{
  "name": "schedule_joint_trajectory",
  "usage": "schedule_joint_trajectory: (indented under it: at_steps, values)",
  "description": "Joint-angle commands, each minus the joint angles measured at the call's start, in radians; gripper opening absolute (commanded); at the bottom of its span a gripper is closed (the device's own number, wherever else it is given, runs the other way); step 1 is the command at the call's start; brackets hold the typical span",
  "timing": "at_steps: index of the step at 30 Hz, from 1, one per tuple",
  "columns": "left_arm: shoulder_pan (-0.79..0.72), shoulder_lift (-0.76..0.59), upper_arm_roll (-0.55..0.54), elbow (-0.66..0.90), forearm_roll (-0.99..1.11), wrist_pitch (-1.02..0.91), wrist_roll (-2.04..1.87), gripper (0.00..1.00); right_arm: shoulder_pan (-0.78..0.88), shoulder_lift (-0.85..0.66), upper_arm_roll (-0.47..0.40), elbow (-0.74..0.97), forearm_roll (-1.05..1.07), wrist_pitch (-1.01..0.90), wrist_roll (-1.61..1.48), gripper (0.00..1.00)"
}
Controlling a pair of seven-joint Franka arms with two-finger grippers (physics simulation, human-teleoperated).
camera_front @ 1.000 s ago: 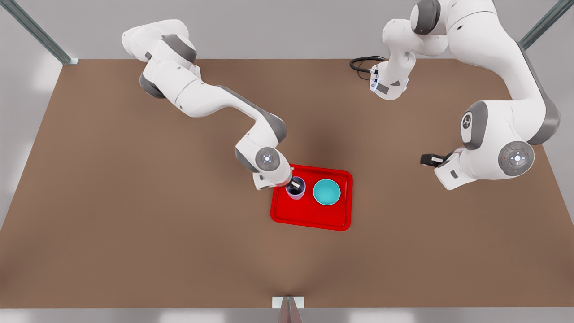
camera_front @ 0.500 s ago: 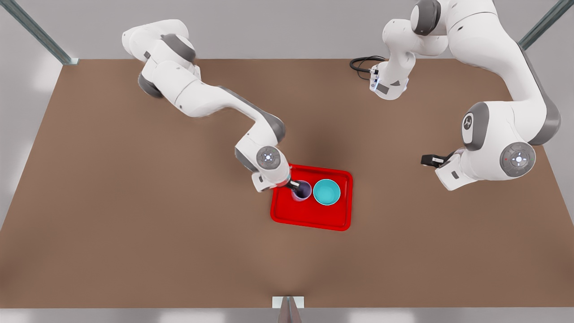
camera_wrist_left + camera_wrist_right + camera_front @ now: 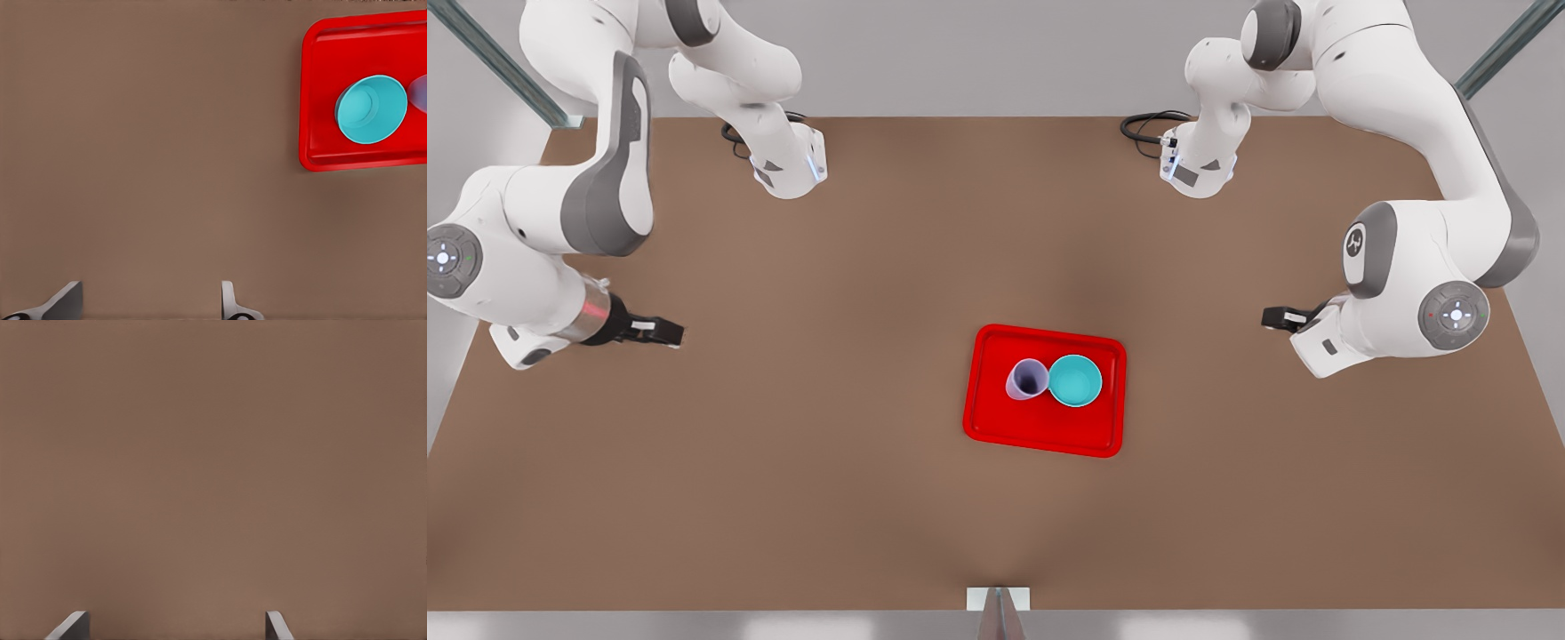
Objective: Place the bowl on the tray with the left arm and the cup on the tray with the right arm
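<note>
**A:** Tray [image 3: 1049, 433] check, anyone? Where did the stuff end up?

**B:** The red tray sits roughly mid-bench [image 3: 827, 462], well away from all four edges. The teal bowl [image 3: 1074, 380] is upright on it, in the half toward the front view's right. The lavender cup [image 3: 1027, 380] is on the tray too, right against the bowl and touching it. It looks tipped over toward the bowl, with its dark inside showing.

**A:** And the arms?

**B:** Both are parked and waiting, well clear of the tray. The left tool [image 3: 1276, 317] hangs near the bench edge on the front view's right, fingers spread wide with nothing between them. Its wrist camera looks across bare bench at the tray's corner, with the bowl nearest and a sliver of cup behind it. The right tool [image 3: 663, 332] is over by the opposite edge, on the front view's left, also wide open and holding nothing, with plain brown bench under it.
</note>
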Motion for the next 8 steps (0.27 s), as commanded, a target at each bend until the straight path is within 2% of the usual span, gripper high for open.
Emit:
schedule_joint_trajectory:
  at_steps: [1, 3, 4, 5, 6, 8]
  values:
    - [0.000, 0.000, 0.000, 0.002, 0.001, 0.002, -0.002, 1.00, -0.008, -0.004, 0.004, -0.012, 0.000, 0.013, -0.002, 1.00]
    - [-0.002, -0.002, -0.005, 0.043, -0.001, 0.001, -0.006, 1.00, -0.023, -0.041, 0.004, -0.059, 0.000, 0.027, 0.000, 1.00]
    - [-0.006, -0.003, -0.009, 0.066, 0.002, -0.010, -0.006, 1.00, -0.043, -0.099, 0.018, -0.138, 0.000, 0.089, 0.000, 1.00]
    - [-0.009, -0.005, -0.008, 0.066, 0.005, -0.013, -0.008, 1.00, -0.118, -0.147, 0.094, -0.198, 0.000, 0.117, -0.002, 1.00]
    - [0.003, -0.028, -0.009, 0.051, 0.010, -0.006, -0.009, 1.00, -0.138, -0.153, 0.124, -0.193, 0.000, 0.114, -0.002, 1.00]
    - [0.037, -0.046, -0.037, 0.017, 0.013, 0.002, -0.011, 1.00, -0.137, -0.142, 0.117, -0.171, -0.001, 0.137, -0.002, 1.00]
